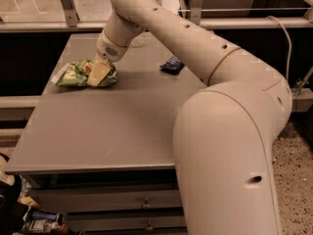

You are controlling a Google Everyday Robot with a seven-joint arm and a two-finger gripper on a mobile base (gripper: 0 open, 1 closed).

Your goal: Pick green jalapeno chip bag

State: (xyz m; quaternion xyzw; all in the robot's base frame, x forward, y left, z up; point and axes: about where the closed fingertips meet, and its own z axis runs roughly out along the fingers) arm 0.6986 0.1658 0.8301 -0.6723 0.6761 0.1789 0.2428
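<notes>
The green jalapeno chip bag (73, 75) lies crumpled on the grey table (107, 126) near its far left corner, its white end strip pointing left. My gripper (99, 74) comes down from the arm onto the right half of the bag and touches it. Its cream tip covers part of the foil. The bag rests on the table surface.
A small dark blue wrapper (172, 64) lies on the table to the right of the gripper, beside my arm (195, 43). A metal rail (49, 26) runs behind the table. Drawers (142, 202) sit under the front edge, with clutter on the floor at lower left.
</notes>
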